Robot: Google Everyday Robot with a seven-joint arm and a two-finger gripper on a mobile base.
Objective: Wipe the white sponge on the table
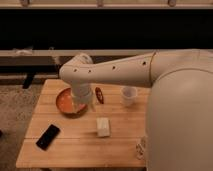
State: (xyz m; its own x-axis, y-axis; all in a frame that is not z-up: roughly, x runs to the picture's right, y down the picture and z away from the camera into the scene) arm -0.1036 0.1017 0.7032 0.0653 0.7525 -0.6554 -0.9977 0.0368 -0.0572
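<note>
The white sponge (pixel 103 126) is a small off-white block lying near the middle of the light-wood plank table (pixel 70 145). My arm reaches in from the right and bends down over the table. My gripper (pixel 85 106) hangs over the right edge of the orange bowl (pixel 66 102), a little up and left of the sponge and apart from it. The wrist hides part of the bowl.
A translucent white cup (pixel 129 95) stands at the back right. A small dark red object (pixel 99 95) lies between cup and bowl. A black phone (pixel 48 136) lies at the front left. A small white item (pixel 141 148) sits at the front right edge.
</note>
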